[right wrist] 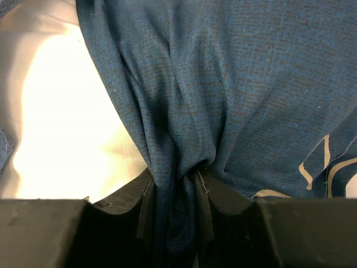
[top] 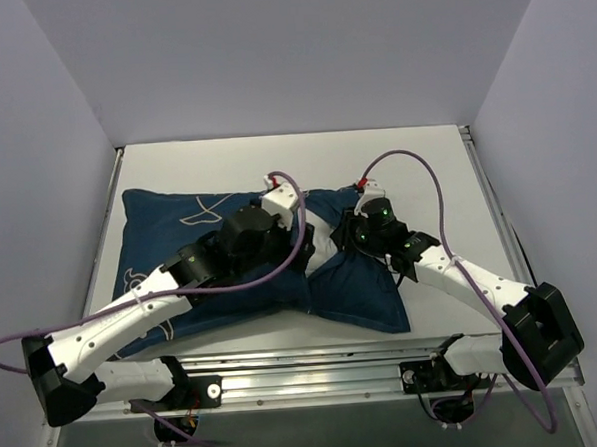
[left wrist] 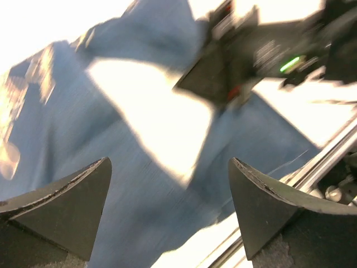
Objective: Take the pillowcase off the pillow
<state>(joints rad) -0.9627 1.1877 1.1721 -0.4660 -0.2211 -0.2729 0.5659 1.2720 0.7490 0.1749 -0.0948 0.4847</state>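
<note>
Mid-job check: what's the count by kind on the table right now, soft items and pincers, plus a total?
Navy pillowcase: 1
White pillow: 1
Pincers: 2 (left pincer open above the fabric, right pincer shut on the pillowcase)
Total: 4

1 navy blue printed fabric pillowcase (top: 168,215), 1 plain white stuffed pillow (top: 323,245), 2 white robot arms (top: 123,318) (top: 472,279), 2 purple cables (top: 232,285) (top: 431,171).

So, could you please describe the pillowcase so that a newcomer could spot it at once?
On the white table lies a white pillow. The pillowcase is the dark navy cover around most of it, with pale line drawings; the pillow is plain.
</note>
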